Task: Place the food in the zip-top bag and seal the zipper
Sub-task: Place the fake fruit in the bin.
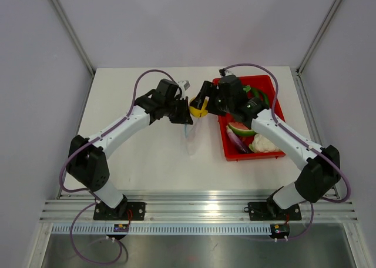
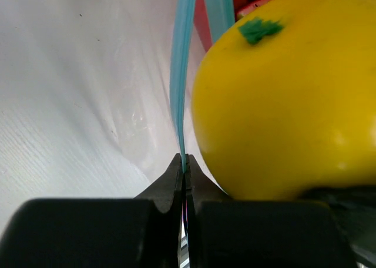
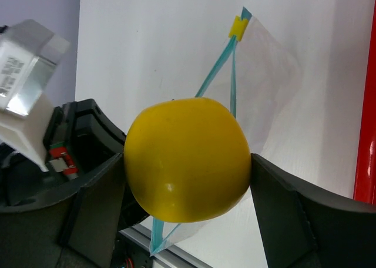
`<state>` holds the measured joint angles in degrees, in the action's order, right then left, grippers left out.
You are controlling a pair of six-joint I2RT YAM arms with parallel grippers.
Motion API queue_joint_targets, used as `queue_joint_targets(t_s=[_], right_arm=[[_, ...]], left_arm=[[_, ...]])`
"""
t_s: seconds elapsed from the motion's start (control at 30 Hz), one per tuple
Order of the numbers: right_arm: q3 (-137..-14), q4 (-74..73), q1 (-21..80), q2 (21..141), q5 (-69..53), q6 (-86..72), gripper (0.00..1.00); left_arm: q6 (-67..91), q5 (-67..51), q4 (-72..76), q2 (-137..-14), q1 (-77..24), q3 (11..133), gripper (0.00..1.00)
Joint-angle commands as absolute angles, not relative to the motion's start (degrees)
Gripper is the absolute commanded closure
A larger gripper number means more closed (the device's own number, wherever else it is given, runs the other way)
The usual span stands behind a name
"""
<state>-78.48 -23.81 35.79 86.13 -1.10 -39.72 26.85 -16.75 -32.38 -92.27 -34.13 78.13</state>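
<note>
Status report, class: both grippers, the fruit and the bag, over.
Left gripper shut on zipper. Right gripper holds yellow fruit at bag mouth. Nothing seen blocking.

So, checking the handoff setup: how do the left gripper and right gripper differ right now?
The left gripper is pinched fully shut on the thin blue zipper; the right gripper stands wide, clamped around the round yellow fruit. Both hold something, facing each other.

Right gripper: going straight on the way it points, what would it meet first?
Probably the open mouth of the zip-top bag: the yellow fruit it holds sits at the zipper, which the left gripper pinches. Depth is unclear.
</note>
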Motion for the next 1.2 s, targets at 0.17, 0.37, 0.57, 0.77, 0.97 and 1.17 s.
queue_joint_targets(t_s=[0.17,0.37,0.57,0.77,0.97,1.17], right_arm=[[-72.1,-20.4,36.3,88.1,-0.4,-42.5,0.45],[-73.4,-22.8,36.3,90.3,1.8,-41.5,0.45],[-76.0,-28.8,36.3,92.5,7.0,-39.3,0.46],[-77.1,-32.2,36.3,91.0,11.3,-37.7,0.45],[-78.3,-37.7,36.0,88.5,18.9,-35.7,0.45],[-71.6,-33.7,27.7,78.2,13.4,-36.4,0.44]], left_arm=[[29.2,-28.5,-22.5,-91.9,-32.8,77.2,1.00],[29.5,-30.8,-22.1,-92.5,-32.8,77.3,1.00],[29.6,-32.2,-21.6,-92.4,-32.8,77.8,1.00],[28.5,-33.0,-22.8,-93.9,-32.8,80.1,1.00],[25.6,-32.5,-26.1,-97.8,-33.2,84.5,1.00],[22.0,-28.0,-30.6,-101.8,-34.1,87.5,1.00]])
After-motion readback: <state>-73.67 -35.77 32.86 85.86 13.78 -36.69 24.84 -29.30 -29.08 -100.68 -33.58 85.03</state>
